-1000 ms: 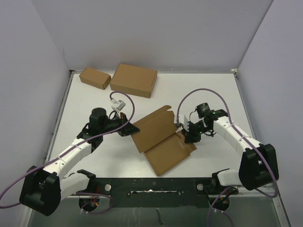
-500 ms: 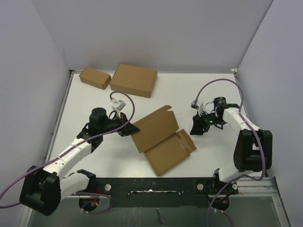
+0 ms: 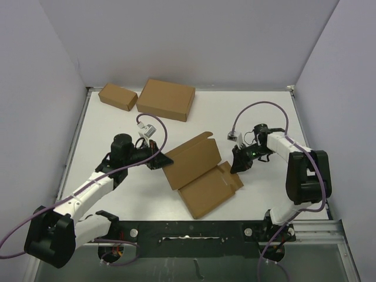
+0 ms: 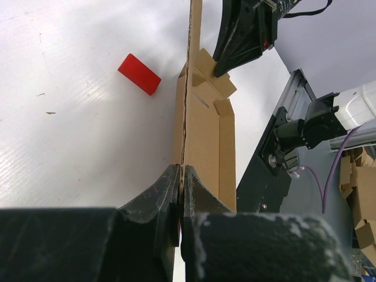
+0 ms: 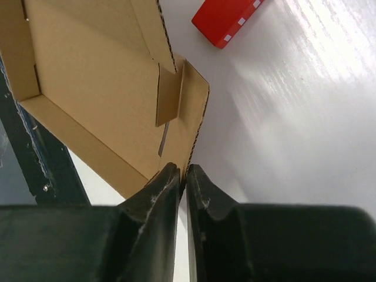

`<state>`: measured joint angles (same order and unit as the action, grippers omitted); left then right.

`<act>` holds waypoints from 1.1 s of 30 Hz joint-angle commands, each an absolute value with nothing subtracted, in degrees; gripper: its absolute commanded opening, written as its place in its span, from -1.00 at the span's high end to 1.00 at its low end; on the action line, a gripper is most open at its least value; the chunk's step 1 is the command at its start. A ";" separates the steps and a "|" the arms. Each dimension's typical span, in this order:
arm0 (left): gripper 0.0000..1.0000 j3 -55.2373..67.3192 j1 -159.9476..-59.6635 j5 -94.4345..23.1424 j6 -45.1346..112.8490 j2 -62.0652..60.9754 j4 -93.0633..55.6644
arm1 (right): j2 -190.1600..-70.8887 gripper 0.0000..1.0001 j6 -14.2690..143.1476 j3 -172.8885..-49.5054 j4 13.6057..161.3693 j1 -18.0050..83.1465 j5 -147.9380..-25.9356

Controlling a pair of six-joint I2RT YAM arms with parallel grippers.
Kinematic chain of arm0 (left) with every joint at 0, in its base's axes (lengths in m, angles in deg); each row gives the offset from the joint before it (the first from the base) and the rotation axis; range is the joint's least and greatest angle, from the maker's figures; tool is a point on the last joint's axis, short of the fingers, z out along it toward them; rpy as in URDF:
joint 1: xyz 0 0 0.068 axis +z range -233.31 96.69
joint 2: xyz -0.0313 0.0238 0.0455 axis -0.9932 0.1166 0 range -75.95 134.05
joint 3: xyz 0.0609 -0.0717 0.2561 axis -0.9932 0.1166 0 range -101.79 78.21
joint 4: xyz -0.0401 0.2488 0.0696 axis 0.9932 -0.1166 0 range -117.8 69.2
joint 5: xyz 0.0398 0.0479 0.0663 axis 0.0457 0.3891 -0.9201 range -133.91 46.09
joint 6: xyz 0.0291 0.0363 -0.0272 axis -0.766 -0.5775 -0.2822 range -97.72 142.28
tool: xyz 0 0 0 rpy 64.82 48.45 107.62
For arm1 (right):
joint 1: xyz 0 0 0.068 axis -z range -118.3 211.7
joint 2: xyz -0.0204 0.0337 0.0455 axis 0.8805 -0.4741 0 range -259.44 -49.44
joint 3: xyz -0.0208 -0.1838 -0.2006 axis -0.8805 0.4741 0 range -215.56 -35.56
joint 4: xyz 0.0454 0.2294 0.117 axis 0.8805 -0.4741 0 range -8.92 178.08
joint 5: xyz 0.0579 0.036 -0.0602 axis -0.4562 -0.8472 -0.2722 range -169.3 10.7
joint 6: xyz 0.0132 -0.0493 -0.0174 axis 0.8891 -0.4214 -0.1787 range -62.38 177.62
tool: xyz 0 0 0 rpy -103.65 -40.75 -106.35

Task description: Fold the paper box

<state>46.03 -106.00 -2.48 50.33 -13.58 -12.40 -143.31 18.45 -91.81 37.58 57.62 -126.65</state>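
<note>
The paper box (image 3: 200,173) lies unfolded in the middle of the table, its rear panel tilted up. My left gripper (image 3: 161,160) is shut on the box's left edge; in the left wrist view the panel (image 4: 194,126) runs edge-on into the closed fingertips (image 4: 181,174). My right gripper (image 3: 237,165) is at the box's right side flap. In the right wrist view its jaws (image 5: 183,175) are closed on the corrugated edge of that flap (image 5: 191,114). The right gripper also shows in the left wrist view (image 4: 244,35).
A larger thick brown box (image 3: 166,99) and a small brown box (image 3: 117,96) stand at the back left. A red block (image 4: 139,73) lies on the table beyond the box, also in the right wrist view (image 5: 226,20). Walls enclose the table.
My right gripper left the box's right flap, swung out to the right, then came back onto the flap. The left arm and the box have hardly moved.
</note>
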 commanded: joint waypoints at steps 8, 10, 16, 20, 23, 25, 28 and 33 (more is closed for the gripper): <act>1.00 43.21 -105.65 -3.54 50.48 -13.39 -9.70 | -136.58 1.00 20.80 -96.35 39.13 52.88 -121.29; 1.00 42.90 -105.72 -3.80 50.36 -12.84 -10.25 | -136.74 1.00 20.70 -98.44 37.79 50.79 -120.44; 1.00 42.96 -105.67 -5.24 49.56 -12.33 -10.62 | -139.92 1.00 21.43 -100.36 36.62 46.87 -120.22; 1.00 42.96 -105.63 -5.39 48.96 -11.83 -10.61 | -143.31 0.95 21.70 -99.62 37.01 47.04 -123.42; 1.00 42.88 -105.63 -5.33 48.53 -11.49 -10.61 | -145.74 0.79 21.82 -99.14 37.27 47.53 -126.03; 1.00 42.92 -105.55 -5.41 48.40 -11.31 -10.61 | -147.38 0.59 21.37 -98.98 36.84 48.61 -129.11; 1.00 42.97 -105.54 -5.40 48.29 -11.18 -10.61 | -149.07 0.33 19.04 -100.15 33.79 50.44 -134.47; 1.00 42.88 -105.54 -5.44 48.16 -10.84 -10.61 | -149.90 -0.05 15.80 -100.67 30.16 51.73 -139.65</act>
<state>45.26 -105.44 -5.62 49.00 -11.22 -12.84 -150.22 19.39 -98.48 34.26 50.91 -130.80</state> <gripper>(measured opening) 0.021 0.466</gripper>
